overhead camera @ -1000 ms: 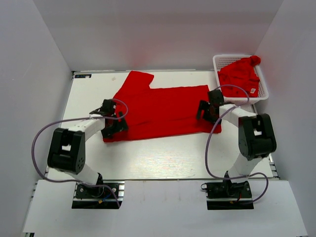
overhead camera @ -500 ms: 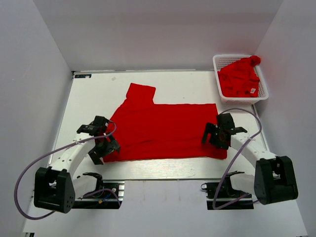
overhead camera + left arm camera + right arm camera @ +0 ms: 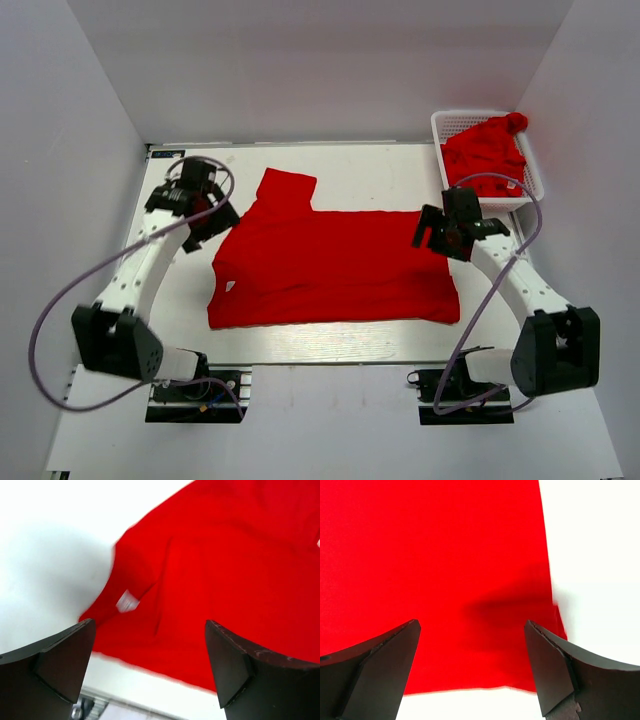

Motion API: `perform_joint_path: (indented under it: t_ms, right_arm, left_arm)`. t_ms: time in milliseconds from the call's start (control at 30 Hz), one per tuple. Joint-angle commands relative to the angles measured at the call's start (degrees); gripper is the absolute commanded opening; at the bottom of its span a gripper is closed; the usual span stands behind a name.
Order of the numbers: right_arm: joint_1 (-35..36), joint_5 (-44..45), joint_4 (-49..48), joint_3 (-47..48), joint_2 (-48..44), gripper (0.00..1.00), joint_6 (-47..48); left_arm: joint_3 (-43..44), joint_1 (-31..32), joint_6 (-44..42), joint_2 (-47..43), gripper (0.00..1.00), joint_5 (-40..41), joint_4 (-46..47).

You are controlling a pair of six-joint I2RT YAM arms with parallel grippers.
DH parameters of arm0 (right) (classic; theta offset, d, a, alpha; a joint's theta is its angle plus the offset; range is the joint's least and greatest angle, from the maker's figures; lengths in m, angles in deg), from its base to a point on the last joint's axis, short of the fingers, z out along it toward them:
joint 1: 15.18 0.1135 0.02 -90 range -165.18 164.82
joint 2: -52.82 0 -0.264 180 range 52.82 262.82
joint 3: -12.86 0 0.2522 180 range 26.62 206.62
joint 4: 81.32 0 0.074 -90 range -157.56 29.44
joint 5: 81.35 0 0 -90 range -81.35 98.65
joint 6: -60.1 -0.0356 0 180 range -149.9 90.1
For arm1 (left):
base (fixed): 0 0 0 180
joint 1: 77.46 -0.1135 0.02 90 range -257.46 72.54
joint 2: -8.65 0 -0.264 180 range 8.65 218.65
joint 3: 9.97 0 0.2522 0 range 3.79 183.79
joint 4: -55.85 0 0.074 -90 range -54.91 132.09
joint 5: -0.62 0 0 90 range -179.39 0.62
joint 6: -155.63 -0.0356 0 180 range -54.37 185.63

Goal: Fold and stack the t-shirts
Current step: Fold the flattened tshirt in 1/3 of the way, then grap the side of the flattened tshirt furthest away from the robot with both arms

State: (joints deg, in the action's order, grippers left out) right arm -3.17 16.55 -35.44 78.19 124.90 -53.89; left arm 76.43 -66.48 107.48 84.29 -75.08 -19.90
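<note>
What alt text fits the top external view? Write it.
A red t-shirt lies spread on a white table, the open left gripper and open right gripper near its side edges. A second t-shirt sits bunched in a white basket, far right.

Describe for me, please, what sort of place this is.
Probably a robotics lab test cell: a white table boxed in by plain white walls, a left arm and right arm bolted at its near edge, and a red t-shirt spread out.
</note>
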Motion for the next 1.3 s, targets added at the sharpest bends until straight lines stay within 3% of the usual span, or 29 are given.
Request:
perform_joint_path:
  t_ms: [0, 200, 400, 533, 767, 967, 1067, 1267]
  right_arm:
    - [-0.15, 3.26, -1.53, 6.16, 4.91, 0.9, -0.18]
    - [-0.06, 8.18, -3.73, 17.74, 16.24, 0.9, -2.64]
    - [-0.06, 9.76, -4.96, 23.31, 24.41, 0.9, -3.52]
    - [0.03, 9.94, -6.54, 24.63, 26.18, 0.9, -3.52]
    - [-0.06, 9.94, -6.71, 25.86, 28.3, 0.9, -3.26]
    - [0.12, 8.62, -6.63, 26.21, 29.79, 0.9, -3.43]
    - [-0.14, 8.62, -6.63, 26.21, 30.49, 0.9, -3.44]
    - [-0.14, 8.62, -6.63, 26.21, 30.67, 0.9, -3.7]
  left_arm:
    - [5.74, 0.0, -6.76, 8.45, 1.0, -0.59, 7.74]
    - [23.66, 0.0, -16.7, 30.83, 1.0, -2.87, 14.54]
    - [51.4, 0.0, -22.76, 52.13, 1.0, -5.08, 15.06]
    - [61.54, 0.0, -23.83, 63.57, 1.0, -6.83, 17.95]
    - [60.95, 0.0, -22.95, 69.55, 1.0, -9.38, 33.15]
    - [65.7, 0.53, -22.95, 75.09, 1.0, -9.91, 34.93]
    - [65.17, 1.06, -22.42, 75.71, 1.0, -6.85, 35.54]
    - [63.33, 5.53, -30.93, 76.24, 0.97, 4.66, 32.03]
